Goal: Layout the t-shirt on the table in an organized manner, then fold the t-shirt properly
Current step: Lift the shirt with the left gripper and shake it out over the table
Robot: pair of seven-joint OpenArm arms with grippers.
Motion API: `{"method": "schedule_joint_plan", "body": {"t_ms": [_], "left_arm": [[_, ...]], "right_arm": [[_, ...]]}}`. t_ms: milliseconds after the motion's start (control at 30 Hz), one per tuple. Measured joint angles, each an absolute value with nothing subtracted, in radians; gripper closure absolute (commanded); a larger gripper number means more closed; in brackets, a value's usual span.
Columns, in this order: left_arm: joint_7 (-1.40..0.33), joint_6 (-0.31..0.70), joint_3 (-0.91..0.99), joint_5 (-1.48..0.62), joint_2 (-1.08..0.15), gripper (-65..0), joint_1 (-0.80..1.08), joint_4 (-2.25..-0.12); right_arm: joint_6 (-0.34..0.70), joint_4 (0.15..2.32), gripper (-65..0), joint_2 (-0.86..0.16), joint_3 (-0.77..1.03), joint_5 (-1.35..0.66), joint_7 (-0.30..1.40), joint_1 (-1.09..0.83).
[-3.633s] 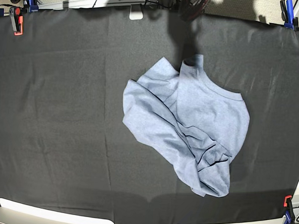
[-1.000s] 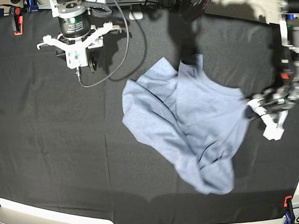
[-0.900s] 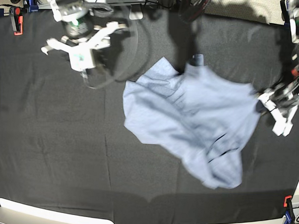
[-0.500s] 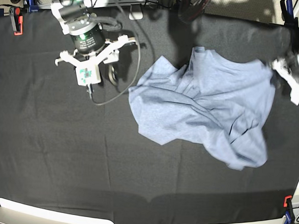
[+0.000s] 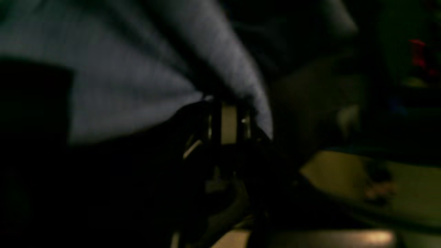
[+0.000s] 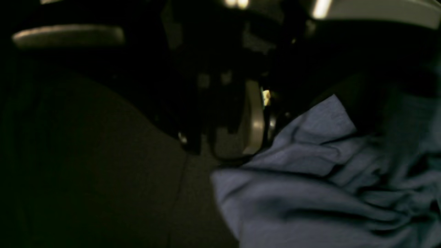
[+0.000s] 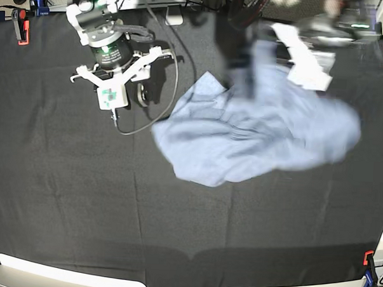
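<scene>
Open black cloth-draped desk [image 7: 62,195] fills the near and left side. The crumpled blue-grey cotton t-shirt [image 7: 255,140] blocks centre-right (blurred there). The right arm's white end effector [image 7: 111,95] and trailing black cable [image 7: 158,107] crowd the far-left corner.

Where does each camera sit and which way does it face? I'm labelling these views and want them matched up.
Base: overhead, looking down on the table; both arms show, left gripper blurred.
Left wrist: on the left arm, looking along the left gripper, shut on the t-shirt.
Right wrist: on the right arm, beside the right gripper, facing shirt folds.
Shared: all three views show the t-shirt.
</scene>
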State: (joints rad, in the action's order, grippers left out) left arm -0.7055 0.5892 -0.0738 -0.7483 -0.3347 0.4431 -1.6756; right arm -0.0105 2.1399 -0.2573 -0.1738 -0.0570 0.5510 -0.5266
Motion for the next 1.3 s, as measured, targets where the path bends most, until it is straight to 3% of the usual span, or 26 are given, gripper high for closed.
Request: {"method": "schedule_joint_plan", "body": {"t_ms": [200,400,533,600,800,867,1067,1300], "left_arm": [[-0.706,0.534,-0.255,-0.72,-0.212,0.0,0.294,-1.676],[-0.738,0.497,-0.322,-0.639,-0.094,0.0,0.199,-1.676],[-0.841,0.497,-0.322,-0.631,-0.086,-18.0,0.158,-1.676],[-0.862,0.499,-0.321,-0.631,-0.089,-23.8,0.136,-1.676],[-0.865,0.544,-0.321,-0.625,-0.092,-24.4,0.098,-1.752],[-0.792,0.552,-0.323,-0.538,-0.091,-24.4,0.066,-1.774],[-0.598,0.316,-0.321,-0.237,-0.083,-24.3,-0.054,-1.75],[-0.603,0.296,-0.381,-0.106,-0.067,-24.3,-0.158,-1.517]], "right_arm": [[-0.01,2.14,-19.7,-0.257,-0.163,0.034,0.588,-0.527],[-0.01,2.14,-19.7,-0.275,-0.03,0.043,0.598,-0.527],[-0.01,2.14,-19.7,-0.293,0.079,-0.047,0.622,-0.54],[-0.011,2.14,-19.7,-0.293,0.123,-0.072,0.62,-0.549],[-0.01,2.14,-19.7,-0.294,0.173,-0.102,0.624,-0.551],[-0.01,2.14,-19.7,-0.291,0.172,-0.102,0.63,-0.551],[-0.01,2.14,-19.7,-0.287,0.172,-0.102,0.638,-0.551],[-0.01,2.14,-19.7,-0.282,0.172,-0.102,0.641,-0.551]]}}
